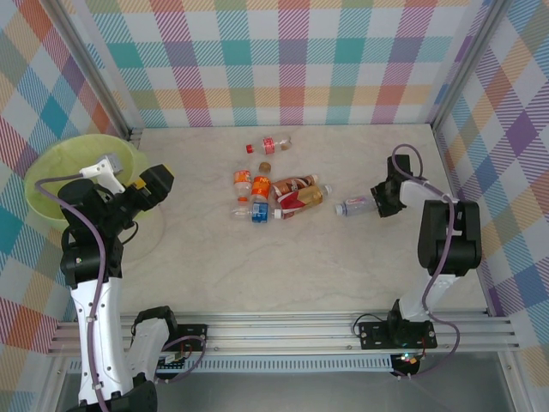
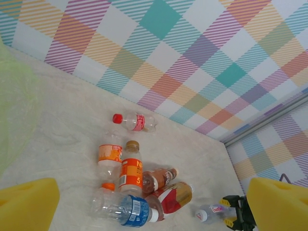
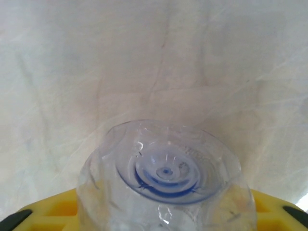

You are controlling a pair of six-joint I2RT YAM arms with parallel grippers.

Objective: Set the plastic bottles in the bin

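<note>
Several plastic bottles lie in a heap mid-table: one with an orange label [image 1: 262, 184] [image 2: 130, 171], one with a blue label [image 1: 255, 212] [image 2: 122, 209], a red-and-gold one [image 1: 300, 197] [image 2: 174, 198]. A red-capped bottle [image 1: 270, 145] [image 2: 134, 121] lies apart behind them. A small clear bottle [image 1: 353, 206] [image 3: 166, 178] lies to the right, its base end between the yellow fingers of my right gripper [image 1: 382, 199] [image 3: 166, 211], which is closing on it. My left gripper [image 1: 154, 184] [image 2: 153, 192] hangs open and unladen beside the lime-green bin [image 1: 60, 176].
Checked walls enclose the table on three sides. The bin stands at the far left, its liner a green haze [image 2: 14, 110] in the left wrist view. Bare marbled tabletop [image 1: 283, 266] stretches between the heap and the front rail.
</note>
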